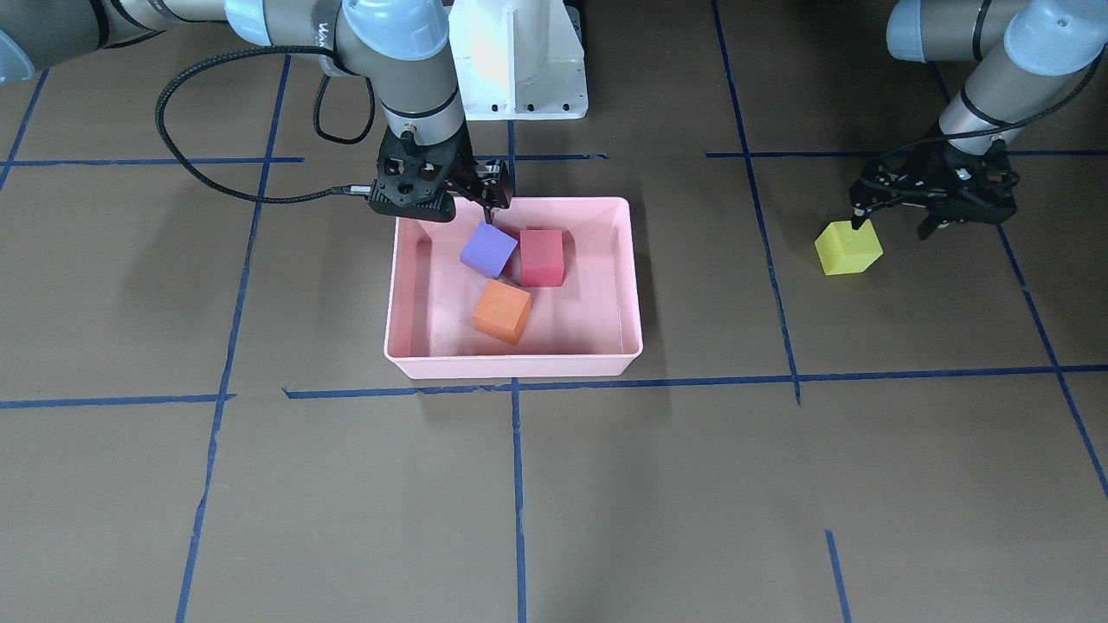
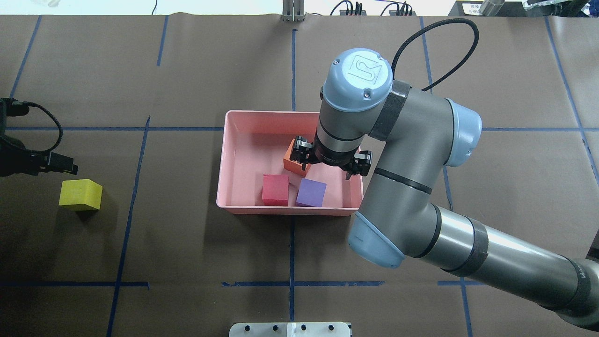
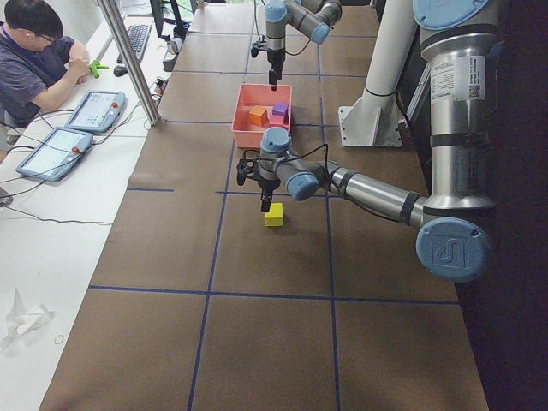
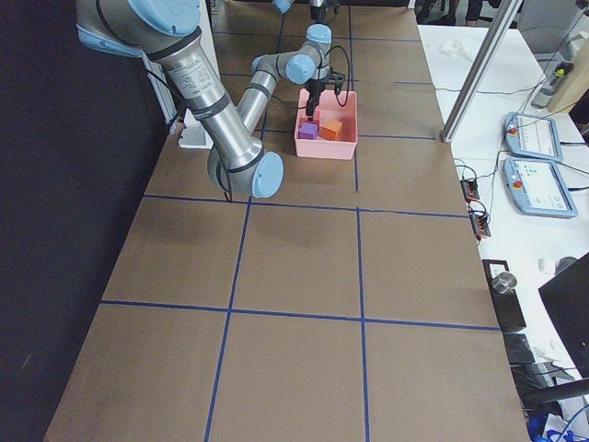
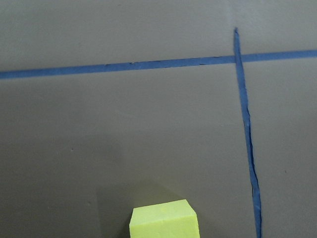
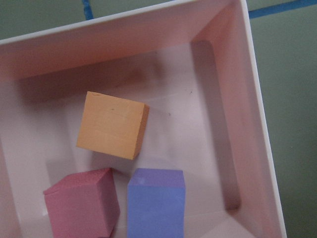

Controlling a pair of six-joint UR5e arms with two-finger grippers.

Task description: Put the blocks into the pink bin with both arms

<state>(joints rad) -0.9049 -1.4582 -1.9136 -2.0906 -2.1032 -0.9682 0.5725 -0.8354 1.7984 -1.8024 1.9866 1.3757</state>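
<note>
Three of four blocks are in the pink bin (image 1: pixel 515 368): purple block (image 1: pixel 487 248) and pink-red block (image 1: pixel 542 257) side by side and touching or nearly so, orange block (image 1: pixel 502 311) just beside them toward the operators' side. All sit flat on the bin floor, each turned a bit differently. The yellow-green block (image 1: pixel 848 247) sits alone on the table (image 1: pixel 606 484), well apart from the bin on the robot's left. The left gripper (image 1: pixel 892 227) hangs over it with jaws apart and empty, both fingertips still well above the block. The left wrist view shows the block only at the bottom edge, so it is probably not centred between the fingers yet. The right gripper (image 1: pixel 480 199) is low over the bin near the orange block, holds nothing, and its jaws look spread in the overhead view. The blocks are matte, foam-like, equal-size cubes with crisp edges. They are likely very light and slightly squashy, with good grip and no breakage risk. Best hold looks like two opposite flat side faces, squared to the cube and mid-height, with a light squeeze. The bin is smooth pale pink plastic, shallow, with a rolled rim and rounded inner corners, probably light enough to slide if bumped. The table has a dull brown paper-like cover with blue tape lines (image 1: pixel 658 382).
</note>
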